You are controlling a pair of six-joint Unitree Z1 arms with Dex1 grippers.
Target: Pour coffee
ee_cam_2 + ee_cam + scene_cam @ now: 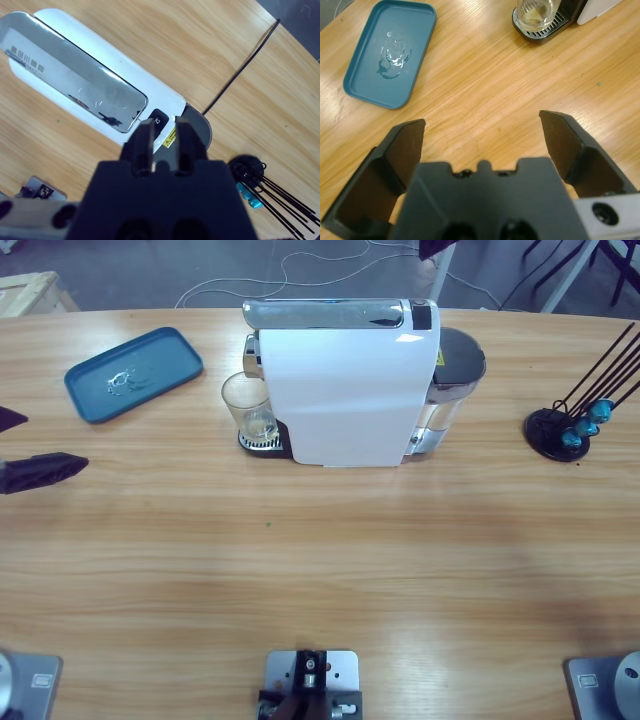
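Note:
A clear glass tumbler point(249, 408) stands on the drip grate at the left end of the white coffee machine point(345, 390). In the left wrist view the tumbler point(536, 12) holds no coffee. My left gripper point(482, 122) is open and holds nothing, low over bare wood between the blue tray and the tumbler; in the high view this gripper point(55, 440) pokes in at the left edge. My right gripper point(165, 127) hangs high above the machine's point(75, 75) button end, its jaws almost together with nothing between them.
A blue tray point(133, 373) with a few wet clear spots lies at the back left, also seen in the left wrist view point(390, 52). A black wire capsule rack point(562, 430) with blue capsules stands at the right. A black cable point(240, 70) runs across the table.

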